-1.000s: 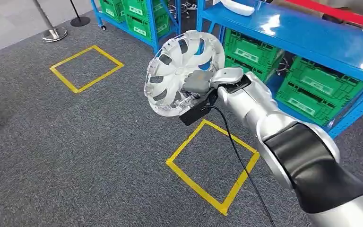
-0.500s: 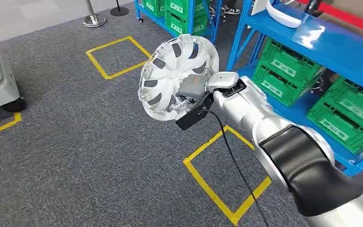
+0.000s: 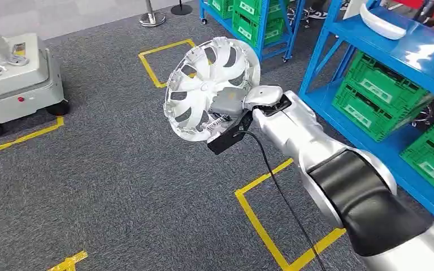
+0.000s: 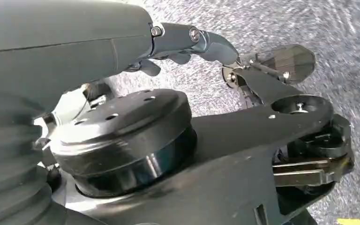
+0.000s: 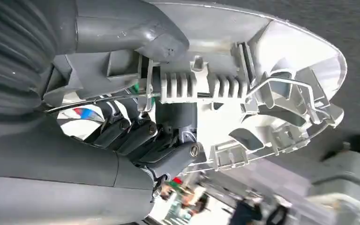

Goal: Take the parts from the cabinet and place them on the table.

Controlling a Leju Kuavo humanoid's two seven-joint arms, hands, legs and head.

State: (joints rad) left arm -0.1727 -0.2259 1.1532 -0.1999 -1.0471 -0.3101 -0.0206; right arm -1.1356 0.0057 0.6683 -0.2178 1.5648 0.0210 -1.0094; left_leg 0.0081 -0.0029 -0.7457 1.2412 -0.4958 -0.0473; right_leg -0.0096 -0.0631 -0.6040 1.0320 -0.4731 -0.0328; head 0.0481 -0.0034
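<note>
A white wheel cover (image 3: 203, 84) with curved spokes is held up over the grey carpet, tilted on edge. My right hand (image 3: 234, 104) grips it from behind at its rim, at the end of the silver arm that comes in from the lower right. In the right wrist view the fingers (image 5: 140, 136) wrap over the ribbed inner side of the wheel cover (image 5: 272, 70), with the thumb pressed against its back. My left hand (image 4: 183, 40) hangs over the carpet, its fingers loosely extended with nothing in them.
Blue shelving (image 3: 424, 51) with green crates (image 3: 373, 101) stands at the right; a white part (image 3: 381, 25) lies on its shelf. A second blue rack (image 3: 254, 22) is at the back. A grey wheeled unit (image 3: 17, 79) stands at the left. Yellow tape squares (image 3: 260, 220) mark the carpet.
The camera has turned, so the shelving slid to the right and the grey wheeled unit came in at the left. The wheel cover stays gripped in my right hand.
</note>
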